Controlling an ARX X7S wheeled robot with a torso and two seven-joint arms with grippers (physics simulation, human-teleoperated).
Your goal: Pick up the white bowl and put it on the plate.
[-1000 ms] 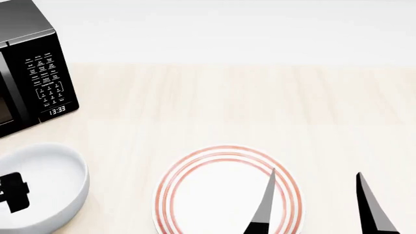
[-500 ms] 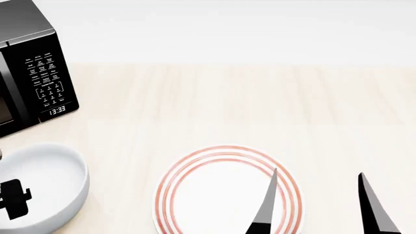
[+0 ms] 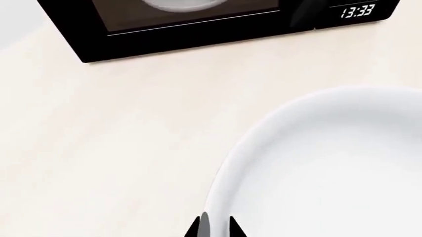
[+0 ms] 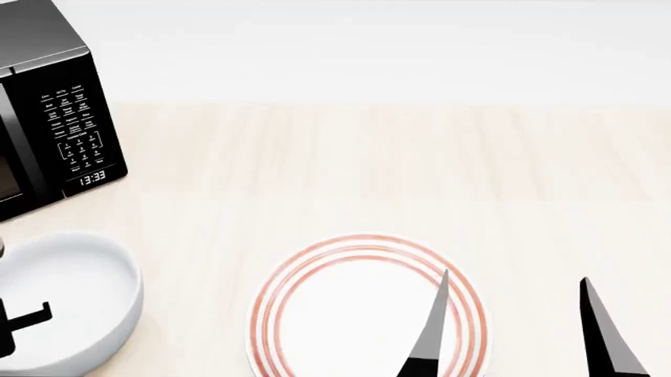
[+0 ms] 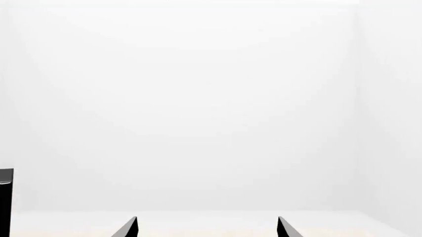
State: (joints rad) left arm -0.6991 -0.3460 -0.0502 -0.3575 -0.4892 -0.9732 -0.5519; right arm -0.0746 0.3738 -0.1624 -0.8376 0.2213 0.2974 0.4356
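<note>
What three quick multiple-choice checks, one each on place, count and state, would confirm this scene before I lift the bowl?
1. Where is the white bowl relative to the plate in the head view?
A. To its left
B. On top of it
C. Behind it

2. How many red rings circle the plate's rim?
A. One
B. Three
C. Five

3. How does the left pincer stand?
A. Wide open above the plate
B. Closed on the bowl's rim
C. Holding the microwave door

Answers: 1 A, the bowl sits on the table left of the plate, apart from it. 2 B, three thin rings show. 3 B, the left wrist view shows narrow-set fingers with the rim between them.
</note>
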